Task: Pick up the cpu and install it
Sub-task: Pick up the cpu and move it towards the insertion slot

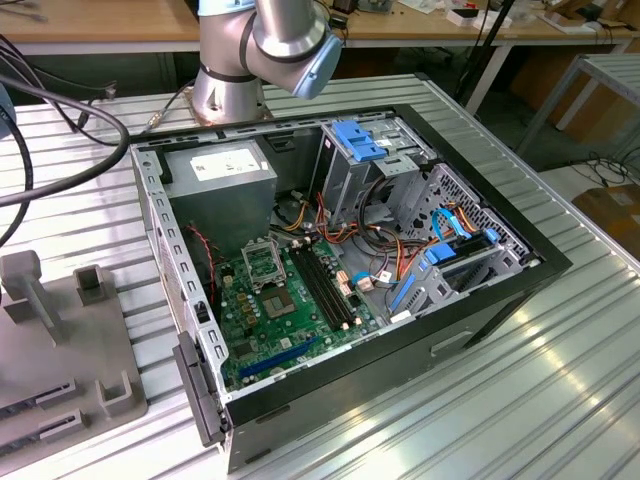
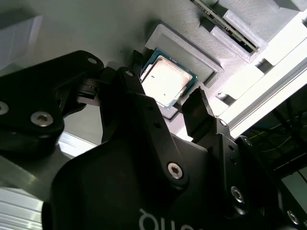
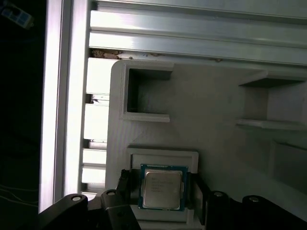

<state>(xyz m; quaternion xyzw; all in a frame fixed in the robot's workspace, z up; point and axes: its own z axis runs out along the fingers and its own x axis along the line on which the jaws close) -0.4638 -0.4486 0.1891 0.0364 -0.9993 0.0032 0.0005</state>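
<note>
Between the fingertips: the cpu, pale silver face up with a thin teal rim. It lies flat in a shallow square recess of a grey printed fixture.

Gripper: I log it as spread, with one black finger on either side of the chip, just beside its edges. I cannot tell whether they touch it. Both wrist views agree on this.

Just past the cpu, away from the fingers: the raised frame of its recess, then a rectangular pocket and stepped ledges in the same fixture.

Farther out, beyond the fixture's edge: the ribbed aluminium tabletop.

Exterior view, bearing from the gripper not known to me:
- Robot arm.
- Open computer case lying on its side.
- Green motherboard inside the case, carrying a silver-framed cpu socket.
- Grey power supply just beyond the socket.
</note>
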